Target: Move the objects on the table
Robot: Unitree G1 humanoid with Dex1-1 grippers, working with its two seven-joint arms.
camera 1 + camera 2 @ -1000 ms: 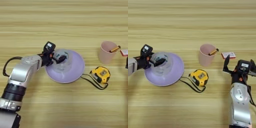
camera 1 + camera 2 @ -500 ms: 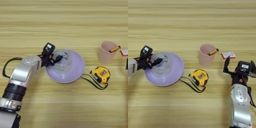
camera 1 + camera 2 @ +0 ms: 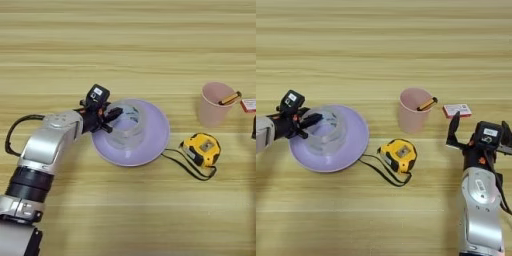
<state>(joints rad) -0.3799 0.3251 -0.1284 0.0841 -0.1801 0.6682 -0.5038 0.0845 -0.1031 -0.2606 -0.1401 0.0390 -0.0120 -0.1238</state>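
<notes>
Light wooden surface (image 3: 125,45) with long plank grain fills pretty much everything, and a handful of small things sit across the middle of it.

Containers first: a shallow lavender plate (image 3: 156,142) sits left of centre, and a wide clear tape roll (image 3: 127,129) stands in it on its flat side, see-through walls and open top up. Off to the right is a pink cup (image 3: 410,111), upright, with an orange-brown pen (image 3: 427,104) leaning out over its right rim. Just right of the cup lies a small red-and-white card or box (image 3: 457,110) flat on the wood — can't read what it is.

The yellow-and-black tape measure (image 3: 400,154) lies between plate and cup, a bit nearer the robot, apart from both. Its black cord loop (image 3: 382,172) trails off to the left and front, one end running up close to the plate's rim.

Left pincer (image 3: 111,120) reaches in from the left, over the plate's left edge — its black fingers sit at the near wall of the tape roll and look closed on it. Right pincer (image 3: 455,131) is parked at the right, near the card, one finger pointing up; its fingers are wide open.
</notes>
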